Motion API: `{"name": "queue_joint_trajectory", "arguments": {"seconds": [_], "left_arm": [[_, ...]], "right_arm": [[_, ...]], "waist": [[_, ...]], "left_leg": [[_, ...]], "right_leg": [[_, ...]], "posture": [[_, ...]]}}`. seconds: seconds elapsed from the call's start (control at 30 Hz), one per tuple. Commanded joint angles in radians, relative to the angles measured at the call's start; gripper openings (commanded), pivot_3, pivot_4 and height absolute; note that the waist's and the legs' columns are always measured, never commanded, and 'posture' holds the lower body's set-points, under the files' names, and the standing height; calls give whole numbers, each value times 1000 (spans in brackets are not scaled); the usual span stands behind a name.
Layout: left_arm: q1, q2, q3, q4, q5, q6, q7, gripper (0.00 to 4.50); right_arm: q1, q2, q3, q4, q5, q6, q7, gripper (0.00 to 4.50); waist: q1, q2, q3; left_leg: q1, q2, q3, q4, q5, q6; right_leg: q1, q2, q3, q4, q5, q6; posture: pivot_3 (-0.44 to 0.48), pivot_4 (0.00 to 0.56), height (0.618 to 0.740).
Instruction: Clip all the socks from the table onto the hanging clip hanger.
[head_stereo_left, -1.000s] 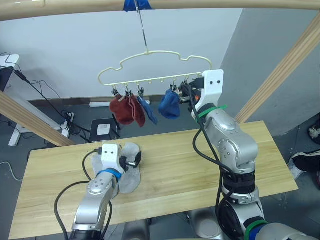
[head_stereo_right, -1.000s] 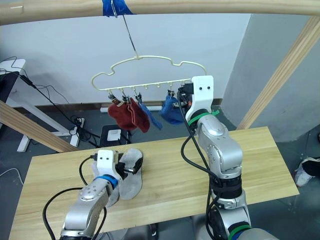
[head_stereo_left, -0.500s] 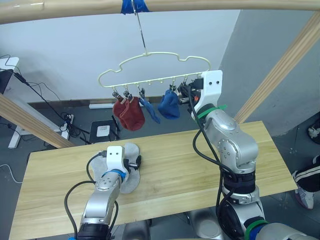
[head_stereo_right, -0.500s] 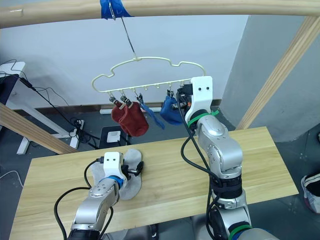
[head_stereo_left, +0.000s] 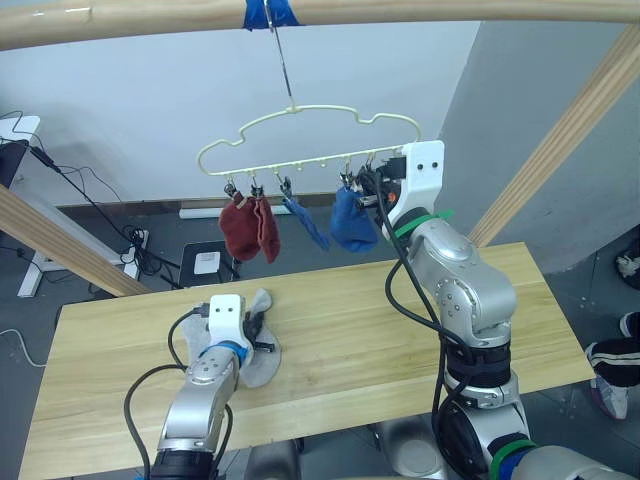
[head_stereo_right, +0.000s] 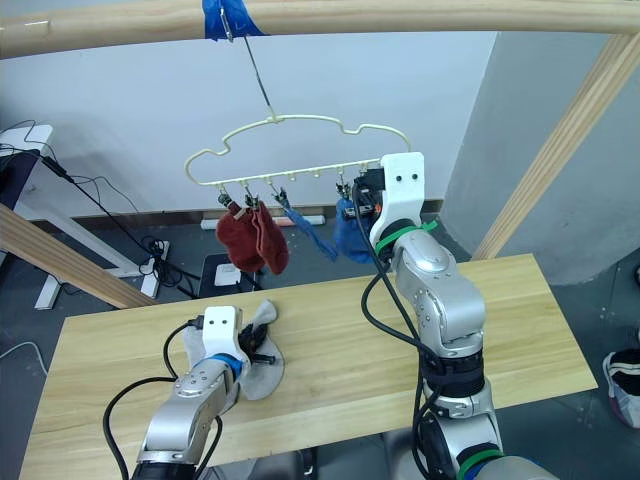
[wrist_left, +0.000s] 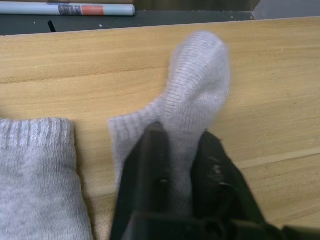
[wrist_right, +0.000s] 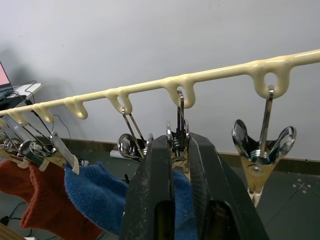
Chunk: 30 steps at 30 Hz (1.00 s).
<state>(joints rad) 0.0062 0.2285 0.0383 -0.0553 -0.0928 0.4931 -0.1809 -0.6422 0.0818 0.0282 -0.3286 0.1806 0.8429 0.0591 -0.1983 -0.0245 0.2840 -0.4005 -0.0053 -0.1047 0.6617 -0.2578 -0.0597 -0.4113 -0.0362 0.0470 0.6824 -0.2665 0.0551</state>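
1. My left pincer is down on the tabletop of pale, grained wooden planks, near its front-left part; its two black fingers are closed on a light grey sock of ribbed soft knit, which is pinched up into a fold with its rounded toe pointing away from the wrist
2. A second light grey sock lies just beside it, its ribbed cuff showing
3. My right pincer is raised at the clip hanger, a thin cream-yellow wire with a wavy outline hung by a long hook from a round wooden pole marked with blue tape
4. Its fingers are pressed close together around a shiny metal clip on the bottom bar, with a fuzzy blue sock under that clip
5. Another blue sock and two rust-red socks hang from clips further left; one clip at the right end hangs bare
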Motion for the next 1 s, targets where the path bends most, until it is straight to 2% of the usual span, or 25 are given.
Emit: {"name": "queue_joint_trajectory", "arguments": {"seconds": [0.03, 0.27, 0.43, 0.57, 0.77, 1.0], "left_arm": [[22, 4, -20, -9, -8, -1, -39, 0], [-77, 73, -168, -24, 43, -239, -222, 0], [-193, 63, -248, -29, 57, -398, -313, 0], [-296, 6, -270, 31, 109, -490, -258, 0], [-374, -60, -288, 129, 168, -583, -203, 0], [-437, -78, -258, 241, 210, -645, -139, 0]], "right_arm": [[-17, 0, 3, -42, 15, -8, 0, 104], [-18, -6, 0, -43, 11, -10, -2, 104], [-21, -13, -3, -50, 11, -4, -5, 104], [-23, -16, -7, -60, 13, 5, -8, 104], [-23, -19, -8, -67, 12, 14, -10, 104], [-22, -23, -10, -73, 14, 21, -13, 104]], "waist": [[0, 0, 0], [1, 0, 0], [-2, 0, 0], [-4, 0, 0], [-21, 0, 0], [-28, 0, 0]], "left_leg": [[0, 0, 0, 0, 0, 0], [-1, 0, 0, 0, 0, 0], [-1, 0, 0, -1, 0, 0], [-1, 0, 0, -1, 0, 0], [-1, -1, 0, -1, 0, 0], [-1, -1, 0, -1, 0, 0]], "right_leg": [[0, 0, 0, 0, 0, 0], [0, 0, 0, 0, 0, 0], [-1, 0, 0, -1, 0, 0], [0, 0, 0, -1, 0, 0], [0, 0, 0, -1, 0, 0], [0, 1, 0, -1, 0, 0]], "posture": [[-306, 238, 739], [-314, 236, 739], [-327, 234, 739], [-336, 235, 739], [-350, 237, 739], [-352, 237, 739]]}}
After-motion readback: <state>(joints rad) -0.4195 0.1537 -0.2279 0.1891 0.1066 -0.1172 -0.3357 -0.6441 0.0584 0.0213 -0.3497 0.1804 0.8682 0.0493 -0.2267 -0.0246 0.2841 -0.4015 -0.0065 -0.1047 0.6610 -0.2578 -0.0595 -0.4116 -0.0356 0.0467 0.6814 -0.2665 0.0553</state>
